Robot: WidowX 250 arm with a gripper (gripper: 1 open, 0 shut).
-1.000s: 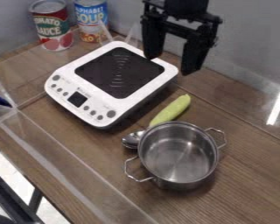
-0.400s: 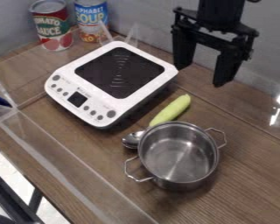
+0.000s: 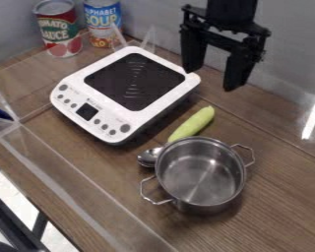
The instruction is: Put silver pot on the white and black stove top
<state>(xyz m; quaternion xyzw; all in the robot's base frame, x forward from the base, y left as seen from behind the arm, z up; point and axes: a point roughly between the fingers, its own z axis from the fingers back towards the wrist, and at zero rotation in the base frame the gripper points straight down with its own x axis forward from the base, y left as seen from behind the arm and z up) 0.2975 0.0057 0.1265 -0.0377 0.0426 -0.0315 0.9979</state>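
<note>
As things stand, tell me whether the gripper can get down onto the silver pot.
Probably yes. The gripper hangs above the table with jaws open, and the silver pot sits uncovered with nothing over it. Only the corn and spoon lie beside its rim.

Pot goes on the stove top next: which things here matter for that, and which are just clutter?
Job: silver pot; white and black stove top; pincer, open, empty.

Clutter: corn cob; spoon by the pot; two cans behind the stove.
</note>
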